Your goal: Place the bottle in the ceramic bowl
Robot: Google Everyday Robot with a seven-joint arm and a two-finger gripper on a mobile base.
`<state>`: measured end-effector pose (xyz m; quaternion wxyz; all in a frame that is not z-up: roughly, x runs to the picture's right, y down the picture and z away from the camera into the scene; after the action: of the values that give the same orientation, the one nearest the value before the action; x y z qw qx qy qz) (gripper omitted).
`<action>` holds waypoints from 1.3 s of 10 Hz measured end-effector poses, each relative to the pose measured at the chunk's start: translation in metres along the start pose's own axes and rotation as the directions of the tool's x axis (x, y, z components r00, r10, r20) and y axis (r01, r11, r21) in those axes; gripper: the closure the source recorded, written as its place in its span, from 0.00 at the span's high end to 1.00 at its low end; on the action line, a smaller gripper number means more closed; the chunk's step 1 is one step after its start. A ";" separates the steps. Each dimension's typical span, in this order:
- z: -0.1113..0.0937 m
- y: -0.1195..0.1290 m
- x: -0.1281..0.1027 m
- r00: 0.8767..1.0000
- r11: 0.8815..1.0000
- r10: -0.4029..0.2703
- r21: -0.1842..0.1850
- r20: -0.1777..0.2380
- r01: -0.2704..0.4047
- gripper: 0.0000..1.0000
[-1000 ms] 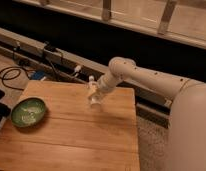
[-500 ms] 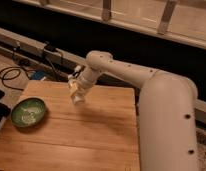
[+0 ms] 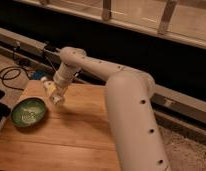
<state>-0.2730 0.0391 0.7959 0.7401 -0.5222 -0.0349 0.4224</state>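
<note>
Right now your gripper (image 3: 56,94) is clamping the bottle (image 3: 48,86), holding it tilted above the wooden table (image 3: 81,135), just beside the ceramic bowl (image 3: 28,112).

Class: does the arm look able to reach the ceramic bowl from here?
Probably yes: the end effector, holding the bottle, hovers just beside the ceramic bowl, with nothing between them.

light: dim, warm | brightest: band along the top edge | darkest: black strip beneath it | sheen: white arm (image 3: 127,87) | evenly lit: table (image 3: 81,135), bowl (image 3: 28,112) | gripper (image 3: 55,96) gripping bottle (image 3: 47,86) over table's left end, dull-lit
</note>
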 end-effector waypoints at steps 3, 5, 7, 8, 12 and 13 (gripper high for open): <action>0.013 0.015 -0.001 0.998 0.999 -0.042 -0.027 -0.037 0.041 0.00; 0.012 0.014 0.000 0.999 0.999 -0.040 -0.026 -0.036 0.039 0.00; 0.013 0.015 -0.001 0.998 0.999 -0.042 -0.027 -0.037 0.041 0.00; 0.012 0.013 0.000 0.998 0.998 -0.047 -0.029 -0.042 0.046 0.00; 0.026 0.026 -0.034 0.984 0.990 -0.140 -0.047 -0.107 0.135 0.00; 0.029 0.029 -0.041 0.980 0.987 -0.158 -0.052 -0.121 0.153 0.00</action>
<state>-0.3305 0.0367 0.8016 0.7605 -0.5586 -0.0384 0.3289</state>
